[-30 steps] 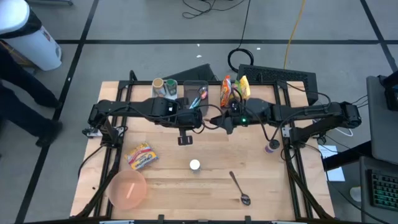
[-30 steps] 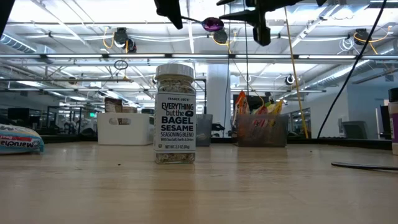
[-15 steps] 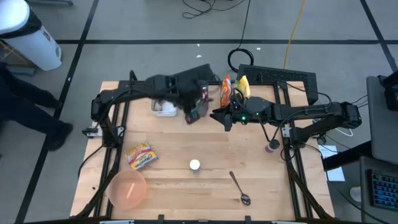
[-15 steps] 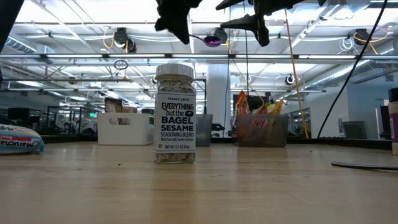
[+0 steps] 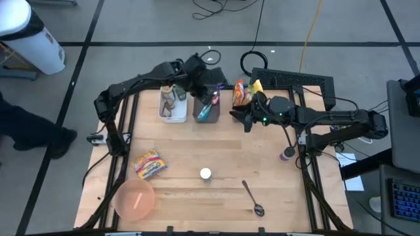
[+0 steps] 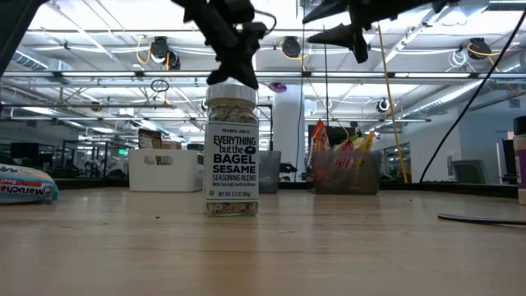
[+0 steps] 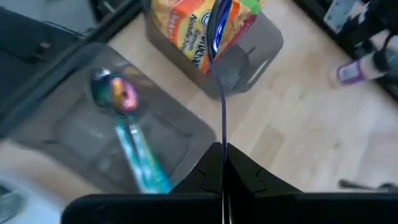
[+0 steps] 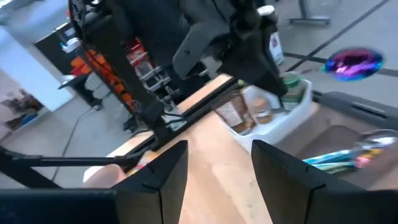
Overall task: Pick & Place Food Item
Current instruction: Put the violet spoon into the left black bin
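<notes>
Bins line the tabletop's (image 5: 275, 196) far edge: snack packets (image 5: 246, 92) right, spoons (image 7: 127, 134) centre. Left jaws pinch an iridescent spoon (image 7: 219, 37) above; right jaws gape empty beside. Near half lies mostly open.

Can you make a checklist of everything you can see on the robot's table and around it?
Surface: wooden table.
Job's things: snack packets in a bin; yellow packet; seasoning jar.
Clutter: spoon, pink bowl, utensil bin, white bin.
Grippers: left gripper shut on an iridescent spoon above the bins; right gripper open beside the snack bin.
Cables: black coil, yellow cable.
Surroundings: grey floor, white cylinder.
</notes>
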You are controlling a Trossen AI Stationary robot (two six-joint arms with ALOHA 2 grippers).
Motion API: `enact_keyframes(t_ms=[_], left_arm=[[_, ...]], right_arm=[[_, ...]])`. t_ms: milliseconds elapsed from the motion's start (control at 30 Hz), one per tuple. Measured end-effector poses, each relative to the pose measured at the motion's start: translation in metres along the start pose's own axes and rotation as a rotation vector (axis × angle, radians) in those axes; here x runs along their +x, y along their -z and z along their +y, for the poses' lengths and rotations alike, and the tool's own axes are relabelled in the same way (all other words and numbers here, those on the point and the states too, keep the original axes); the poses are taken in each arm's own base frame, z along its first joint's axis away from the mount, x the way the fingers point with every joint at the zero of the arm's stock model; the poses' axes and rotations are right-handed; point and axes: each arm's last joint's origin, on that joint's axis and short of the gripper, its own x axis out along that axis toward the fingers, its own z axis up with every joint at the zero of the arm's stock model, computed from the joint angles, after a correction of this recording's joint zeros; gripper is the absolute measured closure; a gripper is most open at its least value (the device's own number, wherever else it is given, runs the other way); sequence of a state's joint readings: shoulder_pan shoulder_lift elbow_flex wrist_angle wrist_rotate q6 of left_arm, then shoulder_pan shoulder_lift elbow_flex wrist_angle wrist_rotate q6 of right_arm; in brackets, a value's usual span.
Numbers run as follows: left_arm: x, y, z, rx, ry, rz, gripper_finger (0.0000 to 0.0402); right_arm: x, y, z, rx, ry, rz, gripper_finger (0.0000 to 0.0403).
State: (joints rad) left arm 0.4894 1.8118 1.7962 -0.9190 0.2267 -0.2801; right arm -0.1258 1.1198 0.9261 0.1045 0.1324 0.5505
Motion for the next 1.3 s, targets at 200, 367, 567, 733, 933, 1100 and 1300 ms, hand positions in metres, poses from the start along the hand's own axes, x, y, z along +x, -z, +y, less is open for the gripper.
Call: enact_keyframes(t_ms=[200, 367, 567, 733, 933, 1100, 1300], left_arm=[[0.034, 0.01, 0.023, -0.132, 0.081, -0.028, 0.0399], [0.054, 0.021, 0.033, -0.222, 0.086, -0.046, 0.04], [0.069, 0.033, 0.042, -0.28, 0.041, -0.06, 0.04], [0.077, 0.043, 0.051, -0.302, -0.037, -0.053, 0.04], [0.097, 0.048, 0.064, -0.34, -0.042, -0.024, 0.04], [0.118, 0.053, 0.07, -0.38, -0.034, 0.027, 0.04], [0.135, 0.061, 0.072, -0.424, -0.051, 0.074, 0.04]], right_arm=[[-0.013, 0.005, -0.01, -0.027, 0.01, -0.011, 0.0232], [-0.017, 0.012, -0.016, -0.052, 0.018, 0.0, 0.0235], [-0.017, 0.024, -0.022, -0.042, 0.038, 0.035, 0.0238], [-0.016, 0.029, -0.025, -0.017, 0.042, 0.041, 0.0238], [-0.016, 0.033, -0.028, 0.017, 0.026, 0.014, 0.0238], [-0.015, 0.035, -0.029, 0.029, 0.024, 0.012, 0.0238], [-0.015, 0.035, -0.029, 0.023, 0.025, 0.013, 0.0238]])
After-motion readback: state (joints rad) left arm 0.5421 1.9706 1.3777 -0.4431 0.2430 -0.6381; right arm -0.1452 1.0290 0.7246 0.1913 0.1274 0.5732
